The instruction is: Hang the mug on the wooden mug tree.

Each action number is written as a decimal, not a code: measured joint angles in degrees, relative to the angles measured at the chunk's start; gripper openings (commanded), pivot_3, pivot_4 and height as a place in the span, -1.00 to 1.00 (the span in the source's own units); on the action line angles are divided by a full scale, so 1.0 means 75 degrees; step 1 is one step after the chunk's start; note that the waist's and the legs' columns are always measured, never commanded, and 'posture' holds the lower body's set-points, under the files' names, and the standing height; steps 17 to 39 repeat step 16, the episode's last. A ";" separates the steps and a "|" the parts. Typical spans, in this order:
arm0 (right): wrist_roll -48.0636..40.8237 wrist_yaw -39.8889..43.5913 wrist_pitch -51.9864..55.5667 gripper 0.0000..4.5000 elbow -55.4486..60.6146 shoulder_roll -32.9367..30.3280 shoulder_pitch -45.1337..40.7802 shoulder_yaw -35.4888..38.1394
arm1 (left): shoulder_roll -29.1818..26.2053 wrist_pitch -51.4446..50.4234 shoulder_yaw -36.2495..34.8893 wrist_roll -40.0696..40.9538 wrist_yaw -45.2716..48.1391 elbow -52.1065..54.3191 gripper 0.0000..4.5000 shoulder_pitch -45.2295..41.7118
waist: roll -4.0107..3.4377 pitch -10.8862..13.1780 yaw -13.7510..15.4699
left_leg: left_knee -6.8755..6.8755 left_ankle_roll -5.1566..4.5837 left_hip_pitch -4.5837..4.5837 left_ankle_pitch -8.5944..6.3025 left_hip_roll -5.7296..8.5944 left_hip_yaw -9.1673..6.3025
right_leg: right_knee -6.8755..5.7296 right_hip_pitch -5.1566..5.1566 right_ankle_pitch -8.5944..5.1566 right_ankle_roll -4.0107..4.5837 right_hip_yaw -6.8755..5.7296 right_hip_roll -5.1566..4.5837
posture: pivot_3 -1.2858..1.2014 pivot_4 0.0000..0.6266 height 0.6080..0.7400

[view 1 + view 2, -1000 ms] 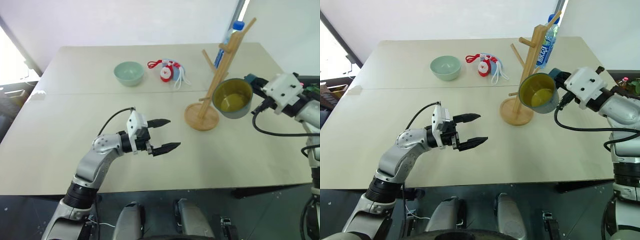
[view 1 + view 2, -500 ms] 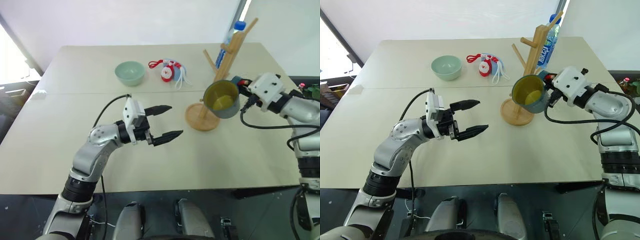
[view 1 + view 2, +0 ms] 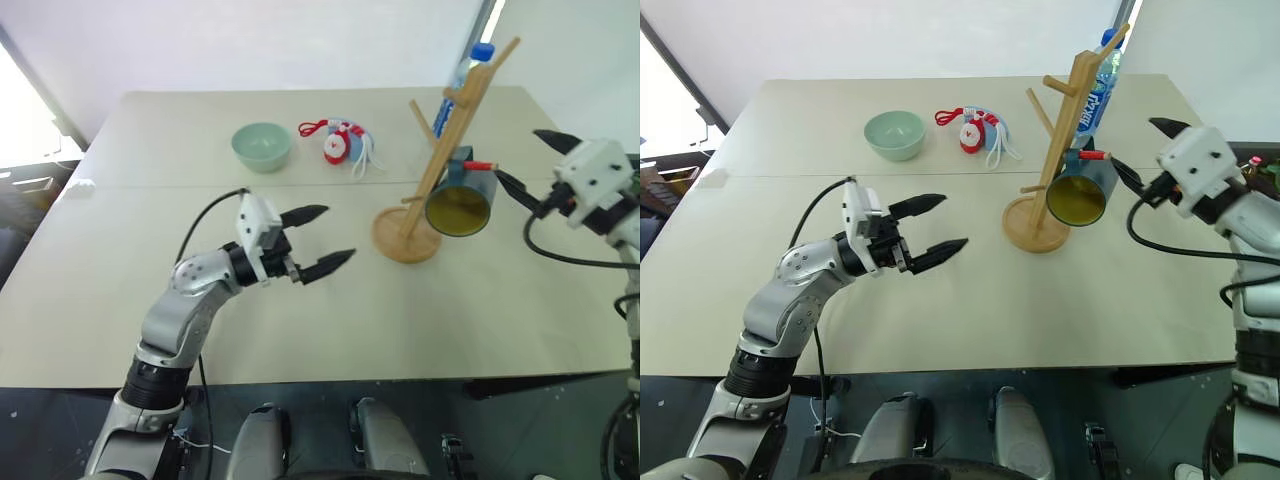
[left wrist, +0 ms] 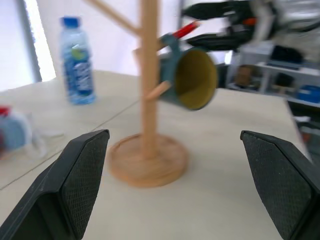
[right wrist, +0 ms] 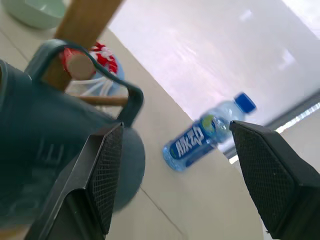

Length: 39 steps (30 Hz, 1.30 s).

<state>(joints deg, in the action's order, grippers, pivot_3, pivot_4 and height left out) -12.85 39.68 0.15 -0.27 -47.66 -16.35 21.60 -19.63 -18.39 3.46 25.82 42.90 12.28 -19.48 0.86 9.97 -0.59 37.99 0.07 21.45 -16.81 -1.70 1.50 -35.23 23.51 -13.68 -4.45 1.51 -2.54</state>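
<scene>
From my head, the table (image 3: 300, 330) carries a pale green bowl (image 3: 262, 146), which looks bare inside, a red, white and blue trinket (image 3: 340, 143) beside it, and a blue-capped bottle (image 3: 1095, 88) behind the wooden mug tree (image 3: 440, 160). The mug (image 3: 460, 203) hangs by its handle on a red-tipped peg, mouth tilted toward me, yellow-green inside. My right gripper (image 3: 525, 165) sits just beside it, jaws apart and off the mug. My left gripper (image 3: 318, 240) hovers over bare table, jaws apart, holding nothing.

Along my left wrist, my fingers (image 4: 80, 175) frame the tree's pole and disc base, mug on the peg, bottle beyond.

Along my right wrist, the mug's handle loops the peg close ahead, beyond my left finger.
</scene>
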 measured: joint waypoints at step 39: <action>-0.0726 -0.1095 0.0286 0.55 -0.0270 0.2967 0.1902 -0.0238 | 0.0364 0.1227 -0.0945 -0.1506 -0.2342 -0.1637 1.00 0.1135 | -0.0007 -0.0005 -0.0006 | 0.0003 0.0001 -0.0007 0.0000 -0.0009 0.0007 | -0.0021 0.0007 0.0000 0.0002 0.0005 -0.0005 | 0.03 -0.52 1.00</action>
